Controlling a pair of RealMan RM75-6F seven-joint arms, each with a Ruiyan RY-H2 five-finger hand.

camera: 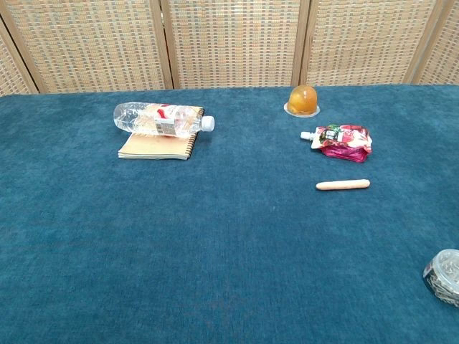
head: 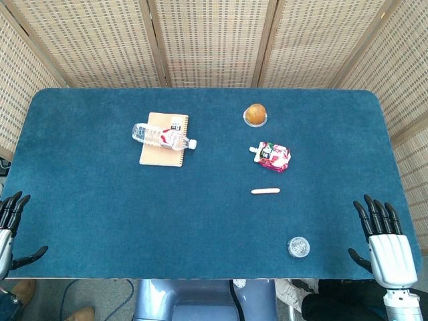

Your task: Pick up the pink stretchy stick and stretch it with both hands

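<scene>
The pink stretchy stick [head: 265, 191] lies flat on the blue table, right of centre; the chest view shows the stick [camera: 343, 185] just below a red pouch. My left hand [head: 9, 227] hovers at the table's near left corner, fingers spread and empty. My right hand [head: 384, 242] is at the near right corner, also spread with nothing in it. Both hands are far from the stick. Neither hand appears in the chest view.
A red drink pouch [head: 272, 156] lies just behind the stick, and an orange jelly cup [head: 255, 114] sits further back. A water bottle [head: 163, 136] rests on a tan notebook [head: 162, 151] at the back left. A small clear jar [head: 298, 247] stands near the front right edge.
</scene>
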